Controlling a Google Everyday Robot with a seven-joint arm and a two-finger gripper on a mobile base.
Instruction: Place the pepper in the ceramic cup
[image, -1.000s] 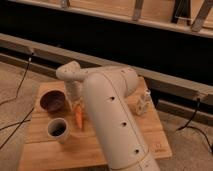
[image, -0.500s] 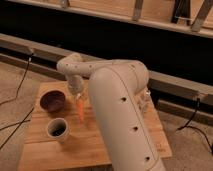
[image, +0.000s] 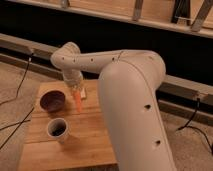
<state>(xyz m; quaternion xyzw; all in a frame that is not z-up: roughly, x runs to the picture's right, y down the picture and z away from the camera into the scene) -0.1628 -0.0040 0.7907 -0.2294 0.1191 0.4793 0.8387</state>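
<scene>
The hand (image: 76, 91) grips the pepper (image: 78, 102) tight. It has gone up a bit, above the table (image: 82, 147) by the dark bowl (image: 52, 100), so it can swing over to the ceramic cup (image: 58, 129) (the pale one).

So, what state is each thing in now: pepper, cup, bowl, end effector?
pale grey-white ceramic cup: upright, interior dark
shallow dark maroon bowl: upright, beside the cup
slender orange-red pepper: held upright, tip down, outside the cup
end effector: shut on the pepper, near the bowl
</scene>
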